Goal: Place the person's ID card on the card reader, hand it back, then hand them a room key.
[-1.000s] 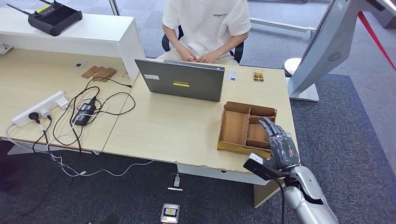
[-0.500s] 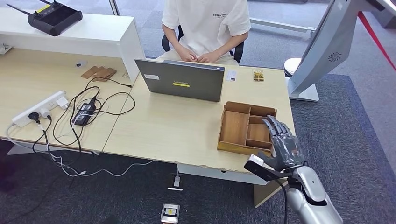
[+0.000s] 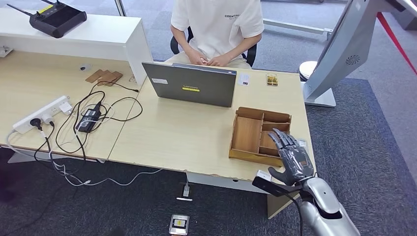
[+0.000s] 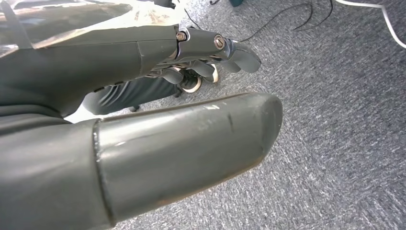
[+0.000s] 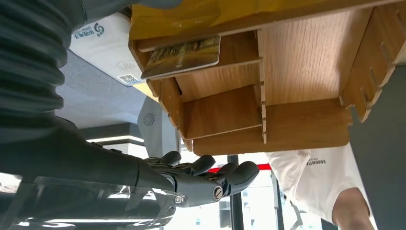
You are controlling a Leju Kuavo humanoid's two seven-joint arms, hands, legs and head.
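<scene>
A: Right hand (image 3: 291,158) is up at the near right corner of the desk (image 3: 187,132), fingers spread wide, nothing in them. The fingertips sit over the near right corner of the wooden tray (image 3: 259,133).

B: And from the right wrist you get the tray's compartments. There's a card (image 5: 184,56) lying in one of them, gold and brown print on it. Whether it's the ID or the room key, I can't tell.

A: Two more cards on the far side of the desk, just right of the laptop (image 3: 193,84): a white card (image 3: 243,79) and a yellow card (image 3: 271,79), side by side, near the person (image 3: 218,29).

B: The person sits behind the laptop in a white shirt, both hands together at the desk edge.

A: Left hand (image 4: 158,96)?

B: Hanging over grey carpet (image 4: 335,120). Thumb out straight, fingers lightly bent and apart from it, holding nothing.

A: Over on the left, a power strip (image 3: 43,114) with a tangle of cables, and a black controller (image 3: 57,18) on the white counter.
</scene>
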